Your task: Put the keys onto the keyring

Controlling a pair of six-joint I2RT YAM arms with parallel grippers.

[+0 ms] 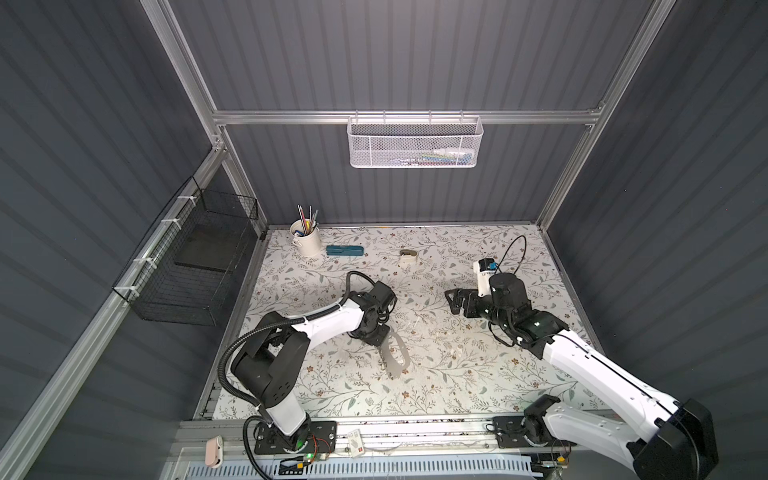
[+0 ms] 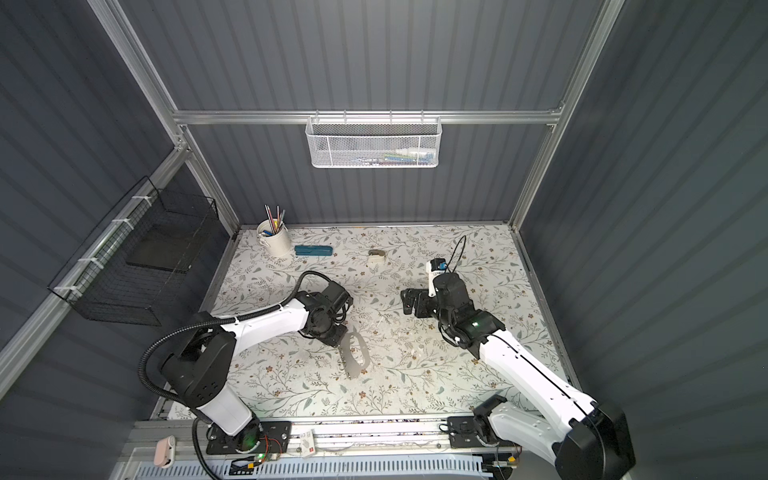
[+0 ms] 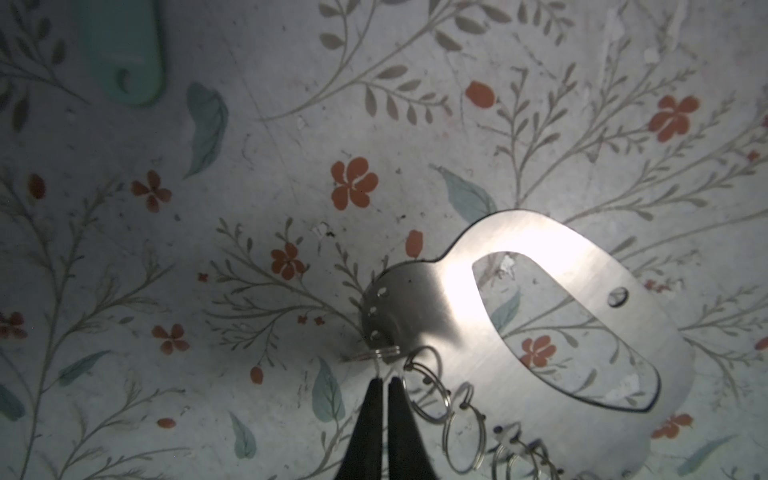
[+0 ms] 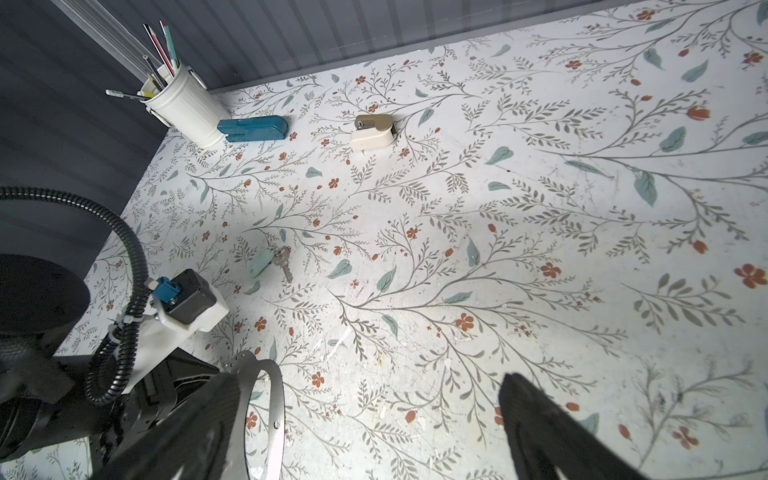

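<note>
Left fingers pinched shut on a wire ring of the keyring; its outer rings are cut off. Right fingers spread wide, empty. Keys lie on counter near left arm, unseen in both top views.

The left claw is seen lowered onto the far end of the grey keyring, which is laid flat mid-worktop. Its jaws are hidden beneath the wrist. The right claw is held with jaws spread, well apart from the keyring. Along the back, a white pen cup, a teal case and a tan-and-white lump are lined up.
</note>
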